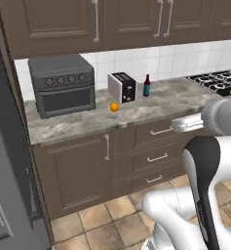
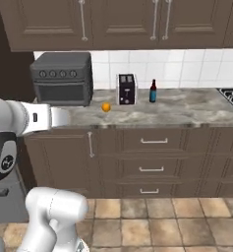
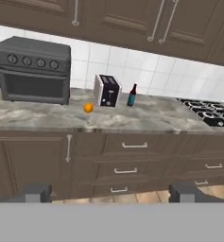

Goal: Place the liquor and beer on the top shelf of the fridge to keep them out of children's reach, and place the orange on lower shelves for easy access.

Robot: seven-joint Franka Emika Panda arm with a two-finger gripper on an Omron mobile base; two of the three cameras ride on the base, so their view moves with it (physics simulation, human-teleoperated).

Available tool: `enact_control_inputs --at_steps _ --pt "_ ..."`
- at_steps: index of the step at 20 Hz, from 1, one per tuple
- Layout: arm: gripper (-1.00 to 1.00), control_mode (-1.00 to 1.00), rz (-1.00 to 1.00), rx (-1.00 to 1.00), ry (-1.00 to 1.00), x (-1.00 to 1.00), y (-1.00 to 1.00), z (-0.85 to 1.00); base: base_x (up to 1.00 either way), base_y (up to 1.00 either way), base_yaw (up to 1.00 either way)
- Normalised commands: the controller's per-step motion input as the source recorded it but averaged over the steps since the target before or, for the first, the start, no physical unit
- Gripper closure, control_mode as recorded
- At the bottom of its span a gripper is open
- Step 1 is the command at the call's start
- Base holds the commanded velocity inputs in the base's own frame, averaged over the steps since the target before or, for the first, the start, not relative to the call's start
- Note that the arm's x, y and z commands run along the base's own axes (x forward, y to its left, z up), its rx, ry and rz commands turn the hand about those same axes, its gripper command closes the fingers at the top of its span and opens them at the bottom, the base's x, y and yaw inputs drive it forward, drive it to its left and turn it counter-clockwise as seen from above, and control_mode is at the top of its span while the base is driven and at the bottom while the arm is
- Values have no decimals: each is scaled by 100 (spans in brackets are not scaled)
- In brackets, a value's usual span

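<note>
Gripper (image 3: 108,193) open, empty — 2 fingertips spread wide, well back from counter (image 3: 146,118). Beer (image 3: 132,95) upright ahead, slightly right, beside toaster (image 3: 107,90); orange (image 3: 88,108) ahead-left — both out of reach.

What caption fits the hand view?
Open gripper faces counter holding toaster oven, orange, toaster and beer.

On counter (image 2: 187,114): toaster oven (image 2: 62,78) leftmost, then orange (image 2: 105,107) in front, toaster (image 2: 126,89), beer (image 2: 153,91) rightmost.
</note>
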Motion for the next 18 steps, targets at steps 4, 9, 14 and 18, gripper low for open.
enact_control_inputs --at_steps 4,9,14,18 --pt "-100 100 0 0 0 0 0 0 100 -83 0" --pt "-100 100 0 0 0 0 0 0 100 -62 5" --pt "-100 100 0 0 0 0 0 0 84 -27 13" --pt "-100 100 0 0 0 0 0 0 60 -5 17"
